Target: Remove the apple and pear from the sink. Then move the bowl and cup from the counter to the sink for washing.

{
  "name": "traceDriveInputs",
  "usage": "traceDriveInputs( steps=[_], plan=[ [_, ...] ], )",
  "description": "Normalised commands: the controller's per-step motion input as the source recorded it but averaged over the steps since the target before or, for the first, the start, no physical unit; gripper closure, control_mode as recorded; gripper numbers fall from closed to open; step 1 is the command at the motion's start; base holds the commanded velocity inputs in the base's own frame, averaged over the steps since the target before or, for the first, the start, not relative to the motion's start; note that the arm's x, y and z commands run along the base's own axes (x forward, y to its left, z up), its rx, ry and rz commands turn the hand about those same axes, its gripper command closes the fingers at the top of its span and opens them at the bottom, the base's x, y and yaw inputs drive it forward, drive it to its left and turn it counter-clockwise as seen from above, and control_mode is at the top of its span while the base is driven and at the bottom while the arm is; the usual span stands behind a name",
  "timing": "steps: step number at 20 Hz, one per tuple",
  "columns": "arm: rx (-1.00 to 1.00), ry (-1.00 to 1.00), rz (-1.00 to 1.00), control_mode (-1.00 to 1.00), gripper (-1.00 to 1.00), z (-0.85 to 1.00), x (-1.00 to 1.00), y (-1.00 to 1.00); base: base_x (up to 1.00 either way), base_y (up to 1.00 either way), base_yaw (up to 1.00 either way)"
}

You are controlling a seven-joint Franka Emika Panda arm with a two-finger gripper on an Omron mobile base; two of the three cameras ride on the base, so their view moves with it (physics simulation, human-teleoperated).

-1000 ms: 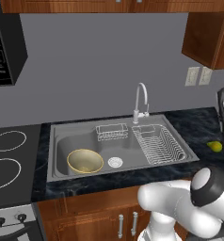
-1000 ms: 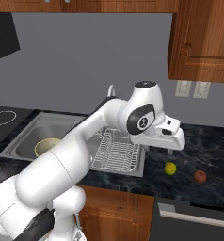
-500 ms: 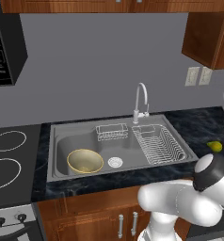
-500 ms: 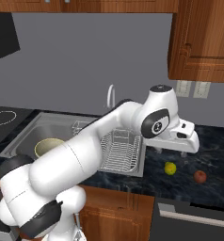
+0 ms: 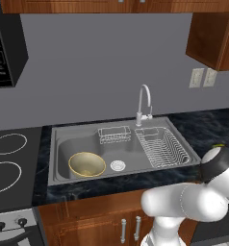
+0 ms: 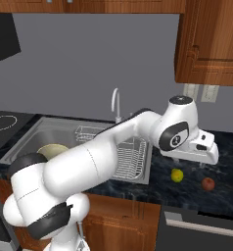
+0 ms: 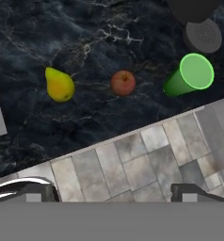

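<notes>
Bowl (image 5: 87,164) sat upright in the left part of the sink (image 5: 63,149) basin, rim up, with no contents visible in it, just left of the round drain (image 5: 118,165). A small wire basket (image 5: 114,135) hung at the back of the sink, and a longer wire rack (image 5: 162,146) filled its right part, long axis running front to back; both racks held nothing visible. The curved faucet (image 5: 143,103) stood behind them, spout arching toward the basin.

To the right of the sink, on the dark tabletop (image 6: 187,193), three things lay in a row, well apart from each other. Pear (image 7: 59,85) lay on its side, in the hand view its narrow stem end pointing up-left and its fat end down-right. Apple (image 7: 123,83) sat next to it, stem dimple facing the camera. Cup (image 7: 189,75) stood upright, mouth open to the top, nothing visible inside, nearest the tabletop's front edge of the three.

The arm reached out over this part of the tabletop in the right base view, hand above the fruit. The tool (image 7: 114,193) was spread wide and held nothing, its two tips showing far apart over the tiled floor (image 7: 147,164) in the hand view.
</notes>
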Motion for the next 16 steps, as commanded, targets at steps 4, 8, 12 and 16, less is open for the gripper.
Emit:
traceDriveInputs(
  steps=[4,8,12,16],
  plan=[
    [0.0,-0.01,0.0,-1.0,-1.0,-0.14,0.15,-0.3,0.0,0.0,0.0],
    [0.0,-0.01,0.0,-1.0,-1.0,-0.07,0.09,-0.33,0.0,0.0,0.0],
    [0.0,-0.06,0.0,-1.0,-1.0,-0.11,0.02,-0.31,0.0,0.0,0.0],
    [0.0,-0.02,0.01,-1.0,-1.0,-0.12,0.03,-0.3,0.0,0.0,0.0]
  ],
)
